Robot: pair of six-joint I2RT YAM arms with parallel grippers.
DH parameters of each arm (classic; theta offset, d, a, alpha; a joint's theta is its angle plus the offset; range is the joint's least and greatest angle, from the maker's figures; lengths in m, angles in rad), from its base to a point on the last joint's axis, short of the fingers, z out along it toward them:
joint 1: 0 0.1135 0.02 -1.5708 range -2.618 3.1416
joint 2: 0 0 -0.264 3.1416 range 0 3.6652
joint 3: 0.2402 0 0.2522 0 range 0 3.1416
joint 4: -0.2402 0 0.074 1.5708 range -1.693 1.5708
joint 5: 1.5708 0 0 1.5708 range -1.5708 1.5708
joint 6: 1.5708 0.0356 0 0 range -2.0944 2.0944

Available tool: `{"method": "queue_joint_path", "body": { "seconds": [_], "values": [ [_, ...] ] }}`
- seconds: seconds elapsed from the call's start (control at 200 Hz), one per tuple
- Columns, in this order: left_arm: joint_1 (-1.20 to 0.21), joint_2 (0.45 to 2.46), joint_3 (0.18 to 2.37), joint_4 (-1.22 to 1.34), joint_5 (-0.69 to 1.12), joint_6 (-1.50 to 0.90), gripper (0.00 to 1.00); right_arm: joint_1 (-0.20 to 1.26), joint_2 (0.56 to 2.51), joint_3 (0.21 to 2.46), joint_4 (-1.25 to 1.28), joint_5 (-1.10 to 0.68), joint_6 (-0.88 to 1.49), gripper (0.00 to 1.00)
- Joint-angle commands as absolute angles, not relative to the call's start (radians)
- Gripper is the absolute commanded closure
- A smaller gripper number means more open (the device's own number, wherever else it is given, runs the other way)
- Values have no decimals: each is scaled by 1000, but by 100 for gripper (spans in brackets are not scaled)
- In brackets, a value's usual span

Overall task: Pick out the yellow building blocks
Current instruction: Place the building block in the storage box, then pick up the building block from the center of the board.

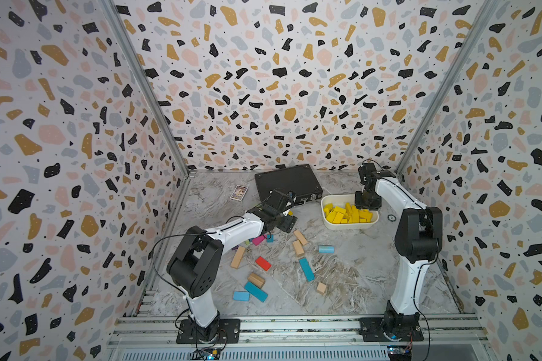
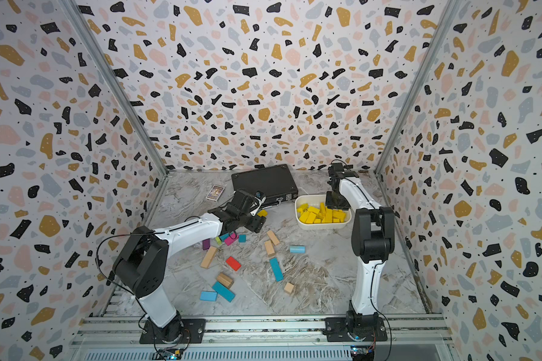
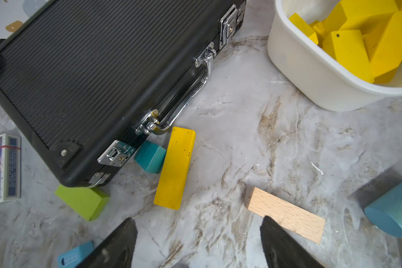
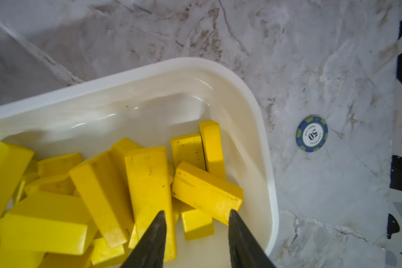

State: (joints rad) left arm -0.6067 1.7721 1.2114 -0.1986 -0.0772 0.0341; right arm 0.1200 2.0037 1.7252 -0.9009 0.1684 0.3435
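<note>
The left gripper [image 3: 198, 218], jaws wide and empty, should straddle the long yellow wooden bar [image 3: 175, 168] just beside the black ribbed case [image 3: 91, 76] across its narrow width, while the right gripper [image 4: 196, 211] gapes empty.

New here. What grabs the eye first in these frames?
The white tub heaped with yellow blocks, back right on the table, with the right gripper open over the pile. One yellow bar lies outside it, by the handle of the black case, ahead of the open left gripper. Other coloured blocks lie scattered mid-table.
</note>
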Motion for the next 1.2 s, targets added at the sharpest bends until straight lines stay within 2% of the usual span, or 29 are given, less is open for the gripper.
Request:
{"method": "queue_joint_path", "body": {
  "seconds": [0.0,0.22,0.395,0.781,1.076,1.191],
  "values": [
    [-585,1806,1273,-269,-96,84,17,124,1835,1681,-888,106,357,54],
    [-571,1942,1456,-501,-130,198,20,124,1649,1482,-794,56,385,55],
    [-541,2032,1580,-648,-138,145,25,124,1590,1436,-795,79,390,55],
    [-506,2128,1675,-699,-4,29,28,123,1566,1453,-802,78,416,55],
    [-503,2181,1710,-698,41,46,37,124,1545,1444,-811,86,417,55],
    [-503,2214,1740,-711,29,64,44,123,1542,1442,-810,81,417,56]
  ]
}}
